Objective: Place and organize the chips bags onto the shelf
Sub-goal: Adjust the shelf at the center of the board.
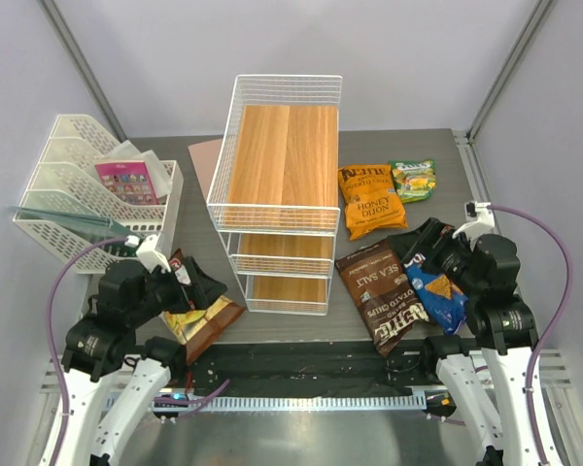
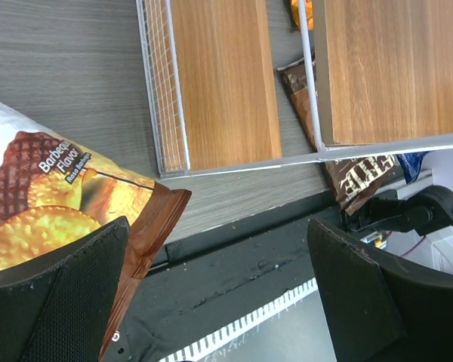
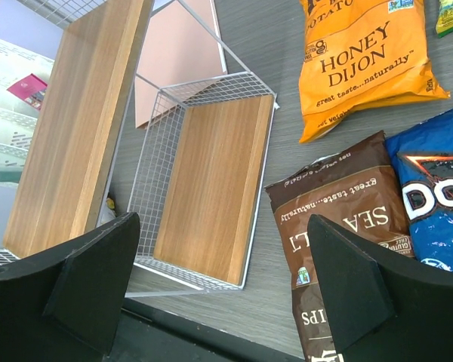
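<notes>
The shelf (image 1: pixel 284 165), a white wire rack with wooden boards, stands mid-table with nothing showing on its boards (image 3: pixel 211 181). Right of it lie the orange Honey Dijon bag (image 1: pixel 371 201), a small green-yellow bag (image 1: pixel 413 180), the dark brown Sea Salt bag (image 1: pixel 384 294) and the blue Doritos bag (image 1: pixel 439 296). A brown-white barbecue bag (image 1: pixel 206 323) lies at the shelf's left front corner. My left gripper (image 2: pixel 219 294) hangs open beside that bag (image 2: pixel 53 204), holding nothing. My right gripper (image 3: pixel 223 286) is open above the Sea Salt bag.
A white mesh file tray (image 1: pixel 73 194) holding a pink card packet (image 1: pixel 131 182) stands at the far left. A pink board (image 1: pixel 206 160) leans behind the shelf. A black mat (image 1: pixel 301 364) runs along the table's near edge.
</notes>
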`<state>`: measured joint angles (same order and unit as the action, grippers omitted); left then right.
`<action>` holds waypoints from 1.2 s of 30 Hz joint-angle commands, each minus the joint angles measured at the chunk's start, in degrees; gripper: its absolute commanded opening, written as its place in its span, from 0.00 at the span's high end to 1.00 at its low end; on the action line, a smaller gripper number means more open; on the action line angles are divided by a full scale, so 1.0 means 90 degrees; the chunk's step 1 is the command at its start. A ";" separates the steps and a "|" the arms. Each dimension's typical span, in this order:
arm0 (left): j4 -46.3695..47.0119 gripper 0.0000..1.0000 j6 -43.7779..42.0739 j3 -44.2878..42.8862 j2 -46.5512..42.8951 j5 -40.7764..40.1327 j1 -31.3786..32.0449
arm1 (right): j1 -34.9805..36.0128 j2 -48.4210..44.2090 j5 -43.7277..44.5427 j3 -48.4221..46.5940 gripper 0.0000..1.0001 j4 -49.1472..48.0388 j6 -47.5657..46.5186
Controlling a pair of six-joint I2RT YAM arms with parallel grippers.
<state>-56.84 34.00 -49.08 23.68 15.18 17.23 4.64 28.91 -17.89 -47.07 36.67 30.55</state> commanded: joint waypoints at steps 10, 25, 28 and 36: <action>0.0280 0.00 -0.0008 0.0082 0.0698 0.0481 -0.0011 | 0.0011 0.0079 -0.0014 0.0093 0.02 -0.0431 0.0024; 0.0856 0.00 -0.0037 0.0170 0.1440 0.0696 0.0203 | 0.0011 0.0167 -0.0034 0.0308 0.01 -0.0548 0.0005; 0.1012 0.00 -0.0018 0.0170 0.1694 0.0415 0.0505 | 0.0011 0.0177 -0.0053 0.0347 0.01 -0.0568 -0.0015; 0.1423 0.00 0.0148 0.0151 0.2027 -0.0689 0.1132 | 0.0011 0.0206 -0.0043 0.0318 0.01 -0.0578 -0.0064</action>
<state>-50.70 34.13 -47.53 41.17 15.14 26.37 4.64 30.39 -17.91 -43.57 34.20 30.37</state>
